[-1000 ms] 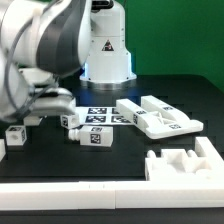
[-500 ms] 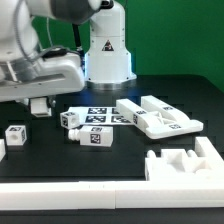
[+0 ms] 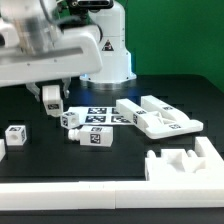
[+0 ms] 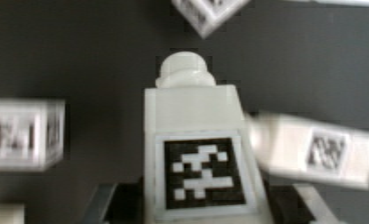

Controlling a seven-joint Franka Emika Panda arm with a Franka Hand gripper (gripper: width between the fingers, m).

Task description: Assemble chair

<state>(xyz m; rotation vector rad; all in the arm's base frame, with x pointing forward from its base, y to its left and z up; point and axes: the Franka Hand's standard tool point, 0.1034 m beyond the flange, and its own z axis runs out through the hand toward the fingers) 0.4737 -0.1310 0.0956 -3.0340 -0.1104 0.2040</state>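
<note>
Gripper at exterior view's left, fingers pinching chunky white plastic bar with black-and-white square tag by its sides. Rounded peg end pointing away from wrist. Held above black table. Lying on table: small tagged white cube, tagged white blocks, flat white slabs, notched white slab near exterior view's right.

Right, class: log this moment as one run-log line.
gripper: shut on tagged bar | bar: held above table | loose chair parts: lying on table
</note>
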